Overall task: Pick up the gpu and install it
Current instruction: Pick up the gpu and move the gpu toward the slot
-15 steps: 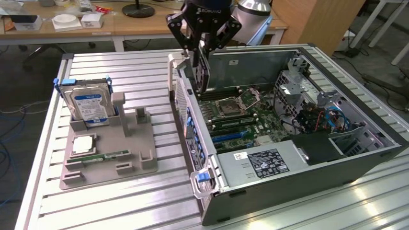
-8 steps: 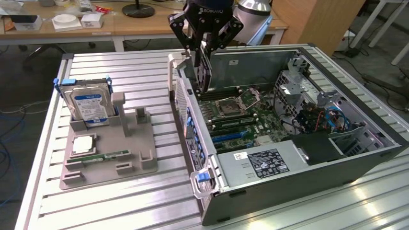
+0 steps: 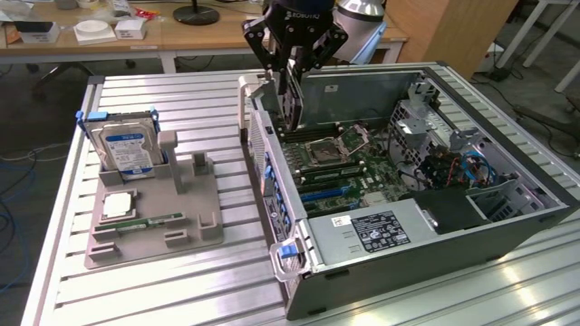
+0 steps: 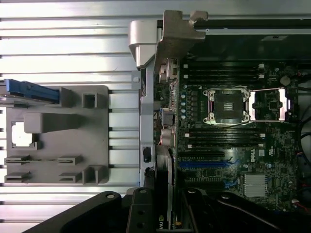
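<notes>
Above the slatted metal table [image 3: 181, 102], the narrowly parted gripper [image 3: 292, 71] clamps the gpu [image 3: 291, 107] hanging beneath it.

The arm [image 3: 360, 8] hangs over the rear wall side of the open computer case [image 3: 471, 238]. Its black gripper [image 3: 295, 68] points straight down into the case, fingers clamped on the top edge of the upright gpu [image 3: 290, 102].

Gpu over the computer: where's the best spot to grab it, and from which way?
Probably its top edge, from straight above, pinched across the two flat faces. The gpu stands on edge over the open case. It is thin enough to pinch, and a top grip leaves its lower edge free. The gripper holds it just so.
</notes>
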`<control>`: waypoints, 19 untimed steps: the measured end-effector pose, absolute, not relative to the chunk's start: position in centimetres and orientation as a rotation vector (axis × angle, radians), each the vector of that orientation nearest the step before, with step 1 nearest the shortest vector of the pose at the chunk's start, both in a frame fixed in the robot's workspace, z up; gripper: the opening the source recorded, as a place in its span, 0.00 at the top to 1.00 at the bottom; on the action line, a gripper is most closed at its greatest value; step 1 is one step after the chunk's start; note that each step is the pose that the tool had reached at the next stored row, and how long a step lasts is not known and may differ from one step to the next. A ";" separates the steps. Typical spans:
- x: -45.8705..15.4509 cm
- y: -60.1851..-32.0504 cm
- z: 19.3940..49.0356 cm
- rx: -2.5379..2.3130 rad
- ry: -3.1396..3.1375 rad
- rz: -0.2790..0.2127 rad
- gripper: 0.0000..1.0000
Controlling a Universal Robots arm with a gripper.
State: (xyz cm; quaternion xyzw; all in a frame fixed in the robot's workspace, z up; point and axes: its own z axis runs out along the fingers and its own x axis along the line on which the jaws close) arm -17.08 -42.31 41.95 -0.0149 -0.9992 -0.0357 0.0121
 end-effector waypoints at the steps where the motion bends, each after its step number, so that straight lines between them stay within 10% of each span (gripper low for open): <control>1: -17.0 -42.3 42.0 -0.047 -3.115 -0.111 0.74; 19: -16.0 -42.3 42.0 -0.046 -3.115 -0.111 0.74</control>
